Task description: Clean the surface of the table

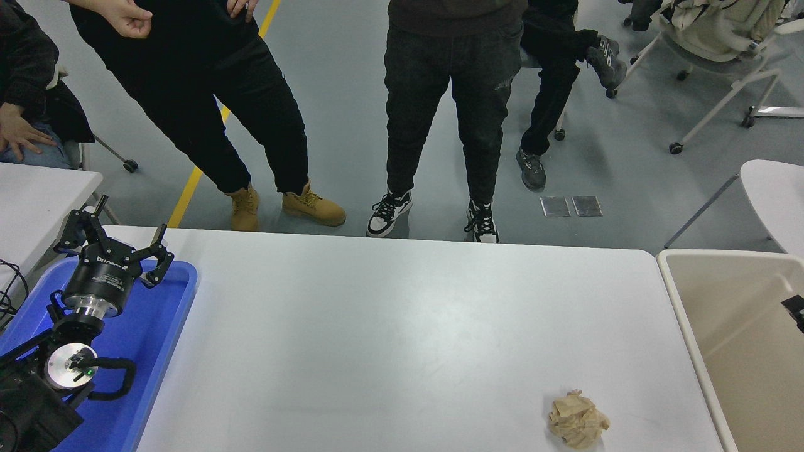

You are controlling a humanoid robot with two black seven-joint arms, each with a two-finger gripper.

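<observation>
Filling most of the view, the bench surface (pixel 389 326) is a plain white top with rounded corners, reaching from the blue tray (pixel 151 333) at 9 o'clock to the beige bin (pixel 728 339) at 3 o'clock. One crumpled tan paper ball (pixel 578 419) lies on it toward 5 o'clock, near the front edge and well apart from the bin's wall. The left tool (pixel 112 246) is parked at the 8 o'clock corner, hanging over the tray's far end with its black fingers (pixel 158 258) spread wide and nothing between them. Of the right tool (pixel 795 310) only a small black piece shows at the right edge, over the bin's inside; whether it is open or closed cannot be told. Beyond the far edge at 12 o'clock stand two people, one in tan boots (pixel 314 207), one in black-and-white sneakers (pixel 389 213). A smaller white bench (pixel 38 201) sits at 10 o'clock behind the tray.
</observation>
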